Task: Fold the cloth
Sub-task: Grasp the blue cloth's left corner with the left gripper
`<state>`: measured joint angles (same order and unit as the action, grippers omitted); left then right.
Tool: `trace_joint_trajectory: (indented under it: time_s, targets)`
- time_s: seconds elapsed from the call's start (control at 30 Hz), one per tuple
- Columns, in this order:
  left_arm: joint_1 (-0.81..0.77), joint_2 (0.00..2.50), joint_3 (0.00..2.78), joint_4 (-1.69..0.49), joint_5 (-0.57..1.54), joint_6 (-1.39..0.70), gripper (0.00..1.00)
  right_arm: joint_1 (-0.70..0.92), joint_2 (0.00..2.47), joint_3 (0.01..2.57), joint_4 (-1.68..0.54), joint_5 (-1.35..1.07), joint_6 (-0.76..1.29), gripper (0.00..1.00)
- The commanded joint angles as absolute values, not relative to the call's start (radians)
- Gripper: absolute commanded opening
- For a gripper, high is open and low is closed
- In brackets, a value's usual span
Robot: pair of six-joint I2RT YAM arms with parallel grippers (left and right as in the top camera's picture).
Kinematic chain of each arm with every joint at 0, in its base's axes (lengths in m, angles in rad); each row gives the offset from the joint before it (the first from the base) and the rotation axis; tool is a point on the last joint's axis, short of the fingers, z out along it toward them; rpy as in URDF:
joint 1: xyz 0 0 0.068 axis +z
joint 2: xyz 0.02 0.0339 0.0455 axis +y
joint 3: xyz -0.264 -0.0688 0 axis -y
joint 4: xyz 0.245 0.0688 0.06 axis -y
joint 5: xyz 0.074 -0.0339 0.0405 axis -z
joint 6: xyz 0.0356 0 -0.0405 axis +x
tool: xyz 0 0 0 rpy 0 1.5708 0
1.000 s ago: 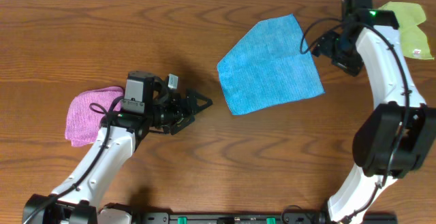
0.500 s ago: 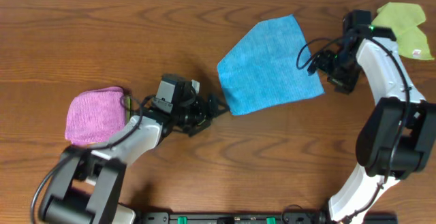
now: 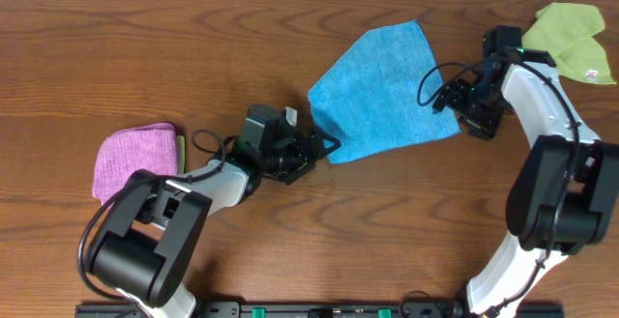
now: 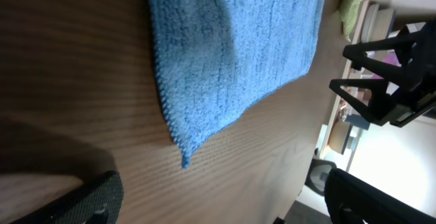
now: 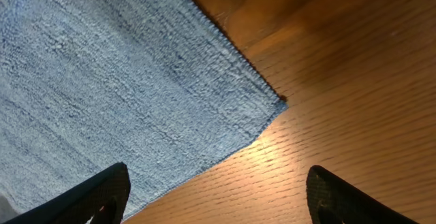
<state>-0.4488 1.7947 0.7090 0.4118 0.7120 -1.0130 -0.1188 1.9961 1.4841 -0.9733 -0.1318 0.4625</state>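
Your left hand [image 3: 327, 147] sits released just beside the near-left corner of the blue cloth [image 3: 382, 91]. Your right hand [image 3: 438, 94], also released, hovers over its near-right corner.

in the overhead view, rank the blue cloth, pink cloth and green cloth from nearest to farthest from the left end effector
From the left end effector:
1. blue cloth, its lower-left corner just beside the end effector.
2. pink cloth, well off to the left edge.
3. green cloth, far top right.
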Motion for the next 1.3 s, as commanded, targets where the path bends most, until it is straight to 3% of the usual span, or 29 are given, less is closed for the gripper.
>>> trace_joint_trajectory:
  time_s: [0.0,0.57,0.63,0.77,0.97,1.27]
  targets:
    - [-0.461,1.829,0.724,0.428,0.669,-1.044,0.96,-0.140,1.996,1.477,-0.964,-0.128,0.448,0.83]
    - [-0.533,1.917,0.757,0.529,0.572,-1.127,0.96,-0.154,1.996,1.477,-0.950,-0.139,0.449,0.83]
    - [-0.545,1.927,0.761,0.528,0.572,-1.127,1.00,-0.154,1.996,1.477,-0.951,-0.140,0.449,0.82]
    - [-0.545,1.943,0.761,0.527,0.570,-1.127,0.71,-0.154,1.998,1.474,-0.950,-0.139,0.448,0.82]
    - [-0.545,1.962,0.761,0.524,0.569,-1.123,0.60,-0.154,1.998,1.388,-0.883,-0.140,0.448,0.82]
    - [-0.543,1.962,0.761,0.521,0.569,-1.121,0.26,-0.159,1.998,1.275,-0.768,-0.139,0.448,0.82]
